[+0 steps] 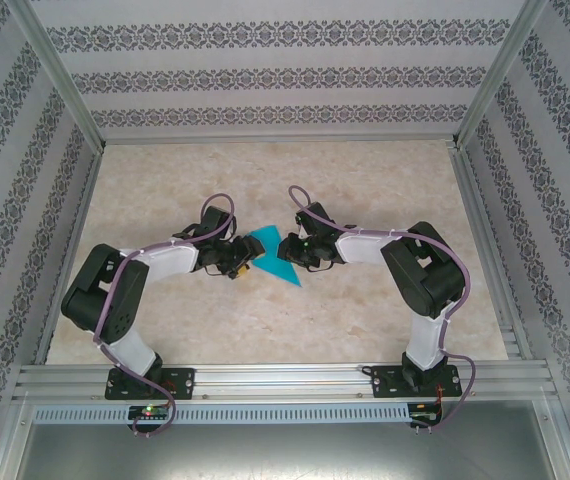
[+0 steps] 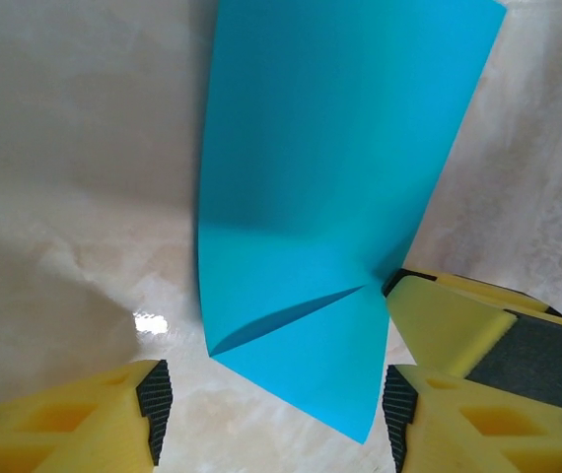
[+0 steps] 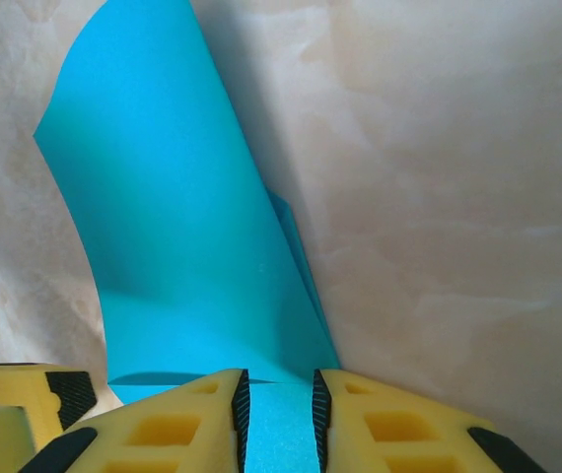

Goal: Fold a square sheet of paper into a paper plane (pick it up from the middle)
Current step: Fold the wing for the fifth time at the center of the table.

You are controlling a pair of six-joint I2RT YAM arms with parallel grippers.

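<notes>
Step in hand, as judged: a mid-sequence fold, with the square sheet of paper (image 2: 330, 168) shared between both arms above the middle of the bench (image 2: 64, 148). Nearest in the left wrist view, the left gripper (image 2: 276, 399) has its jaws standing well apart, and the sheet's lower corner hangs between them; the pad on the right of that view lies just beside the paper edge, while the other pad is clear of it. Just beyond, a yellow finger (image 2: 449, 325) of the right gripper (image 3: 279, 414) meets the sheet's side edge. In the right wrist view, the jaws stand close together with a narrow gap, and teal paper shows in that gap; whether the pads actually pinch it cannot be told. The sheet is plain, matte teal-blue. A diagonal crease (image 2: 291, 313) crosses its lower part, forming a triangular flap, and the upper part rises in a smooth curve away from the bench. In the top view it sits between the two wrists, near mid-bench. The next move probably calls for the left jaws to come together on the hanging corner, squarely and gently, so that the thin sheet neither buckles nor slips.
</notes>
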